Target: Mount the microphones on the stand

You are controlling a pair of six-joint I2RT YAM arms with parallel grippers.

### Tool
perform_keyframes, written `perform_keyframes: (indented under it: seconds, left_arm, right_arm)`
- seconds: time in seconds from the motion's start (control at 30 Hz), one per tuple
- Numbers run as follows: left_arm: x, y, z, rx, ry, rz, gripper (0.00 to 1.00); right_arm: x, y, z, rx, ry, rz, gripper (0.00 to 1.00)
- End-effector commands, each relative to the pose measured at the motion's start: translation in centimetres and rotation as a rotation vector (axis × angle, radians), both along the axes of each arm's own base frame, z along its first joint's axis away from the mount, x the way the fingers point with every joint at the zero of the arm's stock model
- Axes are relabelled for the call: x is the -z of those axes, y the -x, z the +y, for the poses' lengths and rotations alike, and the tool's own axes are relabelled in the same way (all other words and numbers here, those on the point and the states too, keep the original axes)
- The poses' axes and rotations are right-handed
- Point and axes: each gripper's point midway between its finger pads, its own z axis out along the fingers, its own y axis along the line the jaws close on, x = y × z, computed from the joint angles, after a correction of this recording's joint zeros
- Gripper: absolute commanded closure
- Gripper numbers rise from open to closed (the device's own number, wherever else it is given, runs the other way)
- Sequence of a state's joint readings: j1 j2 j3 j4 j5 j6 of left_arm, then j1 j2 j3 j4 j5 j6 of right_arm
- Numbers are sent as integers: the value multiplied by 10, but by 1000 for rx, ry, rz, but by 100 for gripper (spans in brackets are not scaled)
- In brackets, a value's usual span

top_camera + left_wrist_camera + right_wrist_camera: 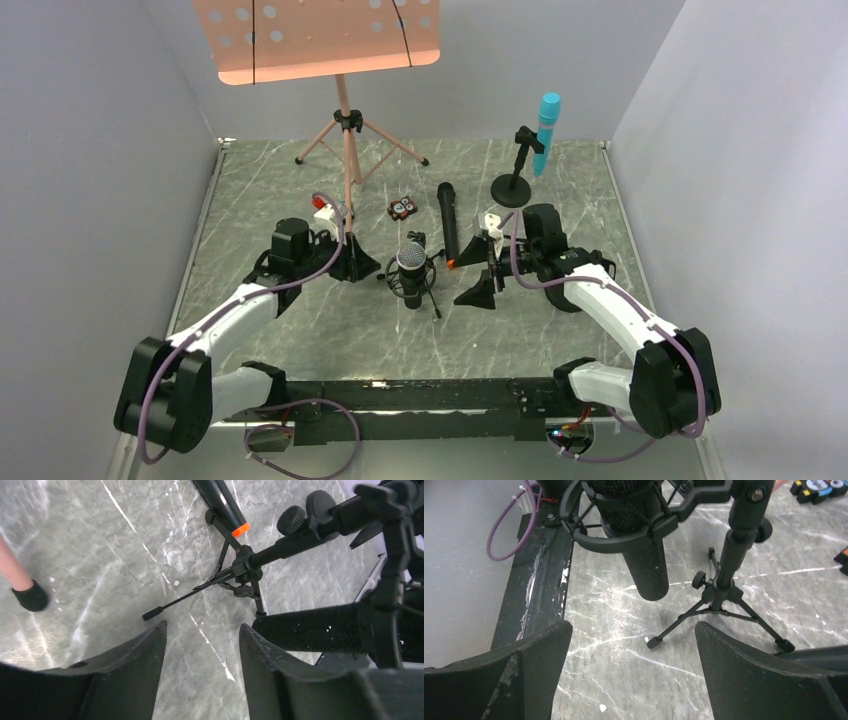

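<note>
Both fingers stand released, nothing held: the left fingers [132, 667] show bare desk [100, 555] in their gap, and the right fingers [744, 665] are spread wide. The turquoise microphone [547, 125] sits upright in the round-base stand [515, 186], far beyond the right fingers. The silver-mesh microphone [644, 555] hangs in its cradle on the small tripod [724, 595], directly ahead of the right fingers and between the two arms. That leaves the orange-end microphone [447, 226] lying flat on the desk, unattached. Its long axis runs straight away from the arm bases, orange end toward them. From the left fingers it lies ahead and to the right, past the tripod legs, with only the orange end and some of the barrel showing at the top of the wrist view. From the right fingers the orange end is just beside them on the far-left side, and they do not face it. My judgement is that the right arm is nearer. Its fingers would have to turn across the barrel to close on it, and the tripod leg touching or just beside the orange end is the crowding risk.
</note>
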State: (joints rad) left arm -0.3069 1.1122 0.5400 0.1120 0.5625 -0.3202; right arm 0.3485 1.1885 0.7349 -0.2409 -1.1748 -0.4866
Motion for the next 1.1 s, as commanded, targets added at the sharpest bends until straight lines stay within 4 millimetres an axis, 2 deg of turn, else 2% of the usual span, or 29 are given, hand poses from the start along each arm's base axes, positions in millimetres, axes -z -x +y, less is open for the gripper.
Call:
perform_keyframes:
  seconds: [0.0, 0.07, 0.2, 0.27, 0.37, 0.47, 0.63, 1.07]
  left_arm:
    - [-9, -4, -20, 27, 127, 78, 51]
    - [-1, 4, -27, 45, 115, 126, 56]
    - [14, 27, -42, 65, 84, 161, 57]
    - [20, 39, -49, 78, 68, 187, 63]
    - [21, 54, -62, 105, 80, 196, 74]
    - [22, 62, -69, 121, 83, 204, 74]
    - [16, 66, -83, 156, 112, 193, 74]
    - [6, 59, -124, 220, 177, 191, 75]
  right_arm:
    - [-1, -8, -5, 50, -11, -19, 0]
    - [-2, -10, -9, 70, -19, -20, 0]
    - [-3, -17, -17, 105, -26, -21, 0]
    - [-4, -20, -21, 118, -30, -12, 0]
    - [-7, -21, -24, 128, -43, -8, 0]
    - [-10, -20, -27, 135, -55, -12, 0]
    - [-12, -21, -30, 140, -60, -15, 0]
    - [-17, -23, -37, 153, -80, -24, 0]
